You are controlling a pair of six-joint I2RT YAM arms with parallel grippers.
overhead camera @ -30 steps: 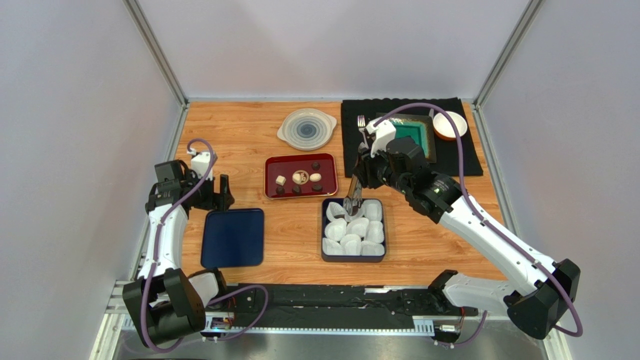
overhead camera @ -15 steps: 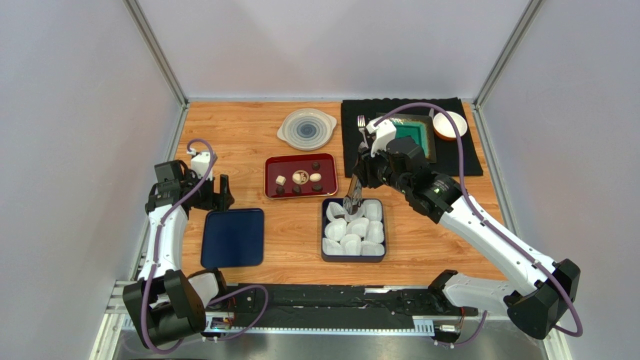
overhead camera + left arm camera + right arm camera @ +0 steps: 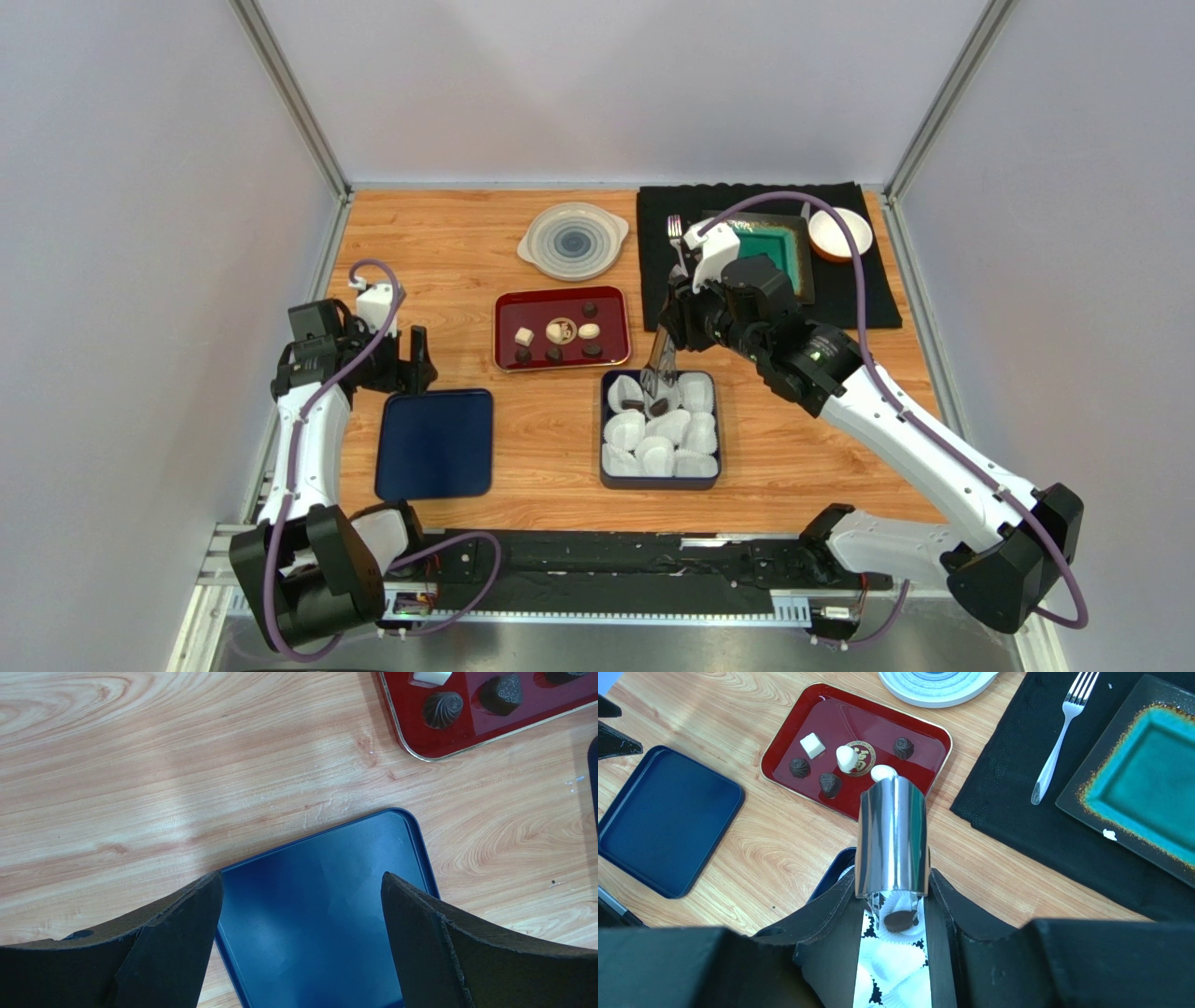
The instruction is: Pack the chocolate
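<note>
The step in hand looked like setting one piece into the box: the right tool [image 3: 894,885] was clamped on a pair of polished steel tongs [image 3: 892,833], broad, mirror-bright and bent in a smooth curve, and hung over the dark blue box [image 3: 833,871]. A round dark chocolate [image 3: 901,920] lay in one of the crinkled white paper cups [image 3: 676,429] at the box's far end; whether the tong tips touched it could not be told. About six more chocolates [image 3: 830,784] sat on the glossy red tray [image 3: 829,714] just beyond the box: swirled dark domes, a white cube and a cream cone, all small and likely slick to pinch. The left tool [image 3: 298,882] stood wide with nothing between its matte black fingers [image 3: 175,931], above a smooth navy lid [image 3: 330,952] with rounded corners that lay flat on the wood-grain bench [image 3: 140,777]. By my reading, the next move called for lifting the tongs straight up so the thin cup was not dragged along, then crossing to the tray and closing gently on another piece.
</note>
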